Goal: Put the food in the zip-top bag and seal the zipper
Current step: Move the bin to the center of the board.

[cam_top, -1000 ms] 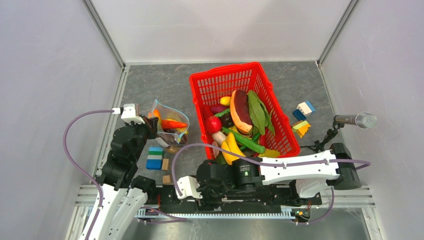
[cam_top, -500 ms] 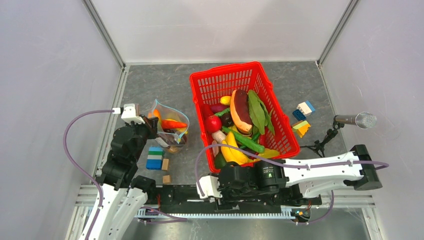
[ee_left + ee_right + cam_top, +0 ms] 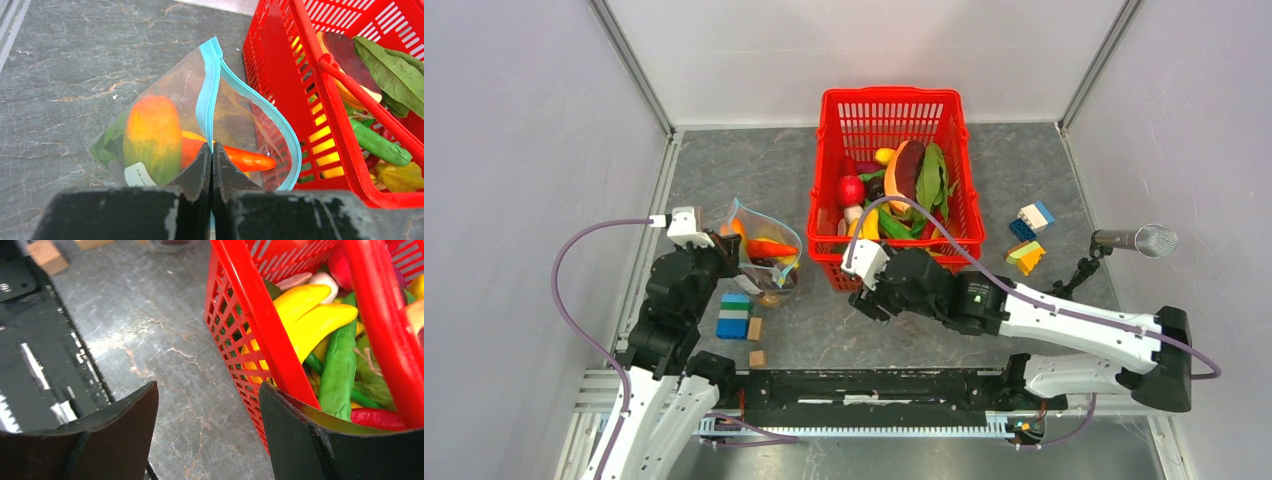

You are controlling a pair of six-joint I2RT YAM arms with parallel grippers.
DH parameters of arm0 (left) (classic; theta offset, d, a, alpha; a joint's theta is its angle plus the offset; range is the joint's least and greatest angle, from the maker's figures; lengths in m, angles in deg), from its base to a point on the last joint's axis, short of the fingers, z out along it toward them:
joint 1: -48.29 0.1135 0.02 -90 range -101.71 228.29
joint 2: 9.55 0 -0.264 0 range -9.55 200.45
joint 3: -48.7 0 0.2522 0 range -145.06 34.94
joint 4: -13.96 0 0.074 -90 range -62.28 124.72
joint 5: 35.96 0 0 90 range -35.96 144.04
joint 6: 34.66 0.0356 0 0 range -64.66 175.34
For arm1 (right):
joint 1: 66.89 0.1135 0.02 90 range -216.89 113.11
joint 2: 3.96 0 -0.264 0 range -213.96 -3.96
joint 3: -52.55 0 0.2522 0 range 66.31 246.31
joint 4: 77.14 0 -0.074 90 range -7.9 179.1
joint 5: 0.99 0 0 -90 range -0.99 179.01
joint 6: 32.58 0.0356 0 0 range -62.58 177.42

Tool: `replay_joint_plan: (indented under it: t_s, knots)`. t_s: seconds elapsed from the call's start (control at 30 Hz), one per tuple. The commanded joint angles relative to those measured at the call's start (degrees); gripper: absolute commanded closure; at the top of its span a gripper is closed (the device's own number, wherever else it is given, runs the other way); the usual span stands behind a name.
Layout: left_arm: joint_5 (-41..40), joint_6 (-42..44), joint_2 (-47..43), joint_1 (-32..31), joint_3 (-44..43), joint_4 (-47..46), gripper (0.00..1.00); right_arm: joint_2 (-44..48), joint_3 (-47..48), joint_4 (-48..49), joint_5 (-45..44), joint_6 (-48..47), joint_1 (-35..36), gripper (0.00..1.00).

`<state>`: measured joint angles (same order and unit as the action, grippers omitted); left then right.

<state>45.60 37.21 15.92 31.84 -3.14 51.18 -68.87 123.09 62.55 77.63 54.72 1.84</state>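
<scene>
The clear zip-top bag (image 3: 766,258) stands left of the red basket, its mouth gaping. In it lie an orange carrot (image 3: 247,160), an orange-green fruit (image 3: 152,137) and green leaves. My left gripper (image 3: 727,247) is shut on the light-blue zipper (image 3: 209,85); in the left wrist view the fingertips (image 3: 212,150) pinch the strip. My right gripper (image 3: 869,297) is open and empty at the basket's near left corner, and in the right wrist view (image 3: 207,410) its right finger is up against the basket wall. A yellow banana (image 3: 310,315) and a long green vegetable (image 3: 340,370) lie in the basket.
The red basket (image 3: 894,100) holds several more toy foods. Coloured blocks (image 3: 734,315) and wooden cubes (image 3: 755,328) lie in front of the bag. More blocks (image 3: 1030,235) and a microphone (image 3: 1136,240) are at the right. The arms' rail (image 3: 864,400) runs along the near edge.
My right arm swung from the near rail up to the basket's near left corner. The basket slid away and turned square. My left gripper and the bag stayed put.
</scene>
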Motion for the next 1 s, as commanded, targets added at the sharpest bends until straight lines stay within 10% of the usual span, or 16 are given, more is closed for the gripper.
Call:
replay_joint_plan:
  t_s: [0.0,0.23,0.5,0.97]
  knots:
    - [1.1,-0.9,0.2,0.4,-1.1,-3.0,0.98,-4.4,-1.2,3.1,-11.3,2.6,-3.5,0.21]
    - [1.4,-0.9,0.1,0.4,-1.0,-3.2,0.98,-1.4,-6.1,11.3,-7.1,9.5,-16.6,0.2]
    - [1.3,-0.9,0.4,0.4,-1.0,-3.2,0.98,4.3,-11.2,22.2,15.4,8.9,-15.3,0.2]
    - [10.6,-8.1,1.8,0.3,-7.0,-3.7,0.98,11.3,-22.2,35.6,3.0,14.7,-0.8,0.29]
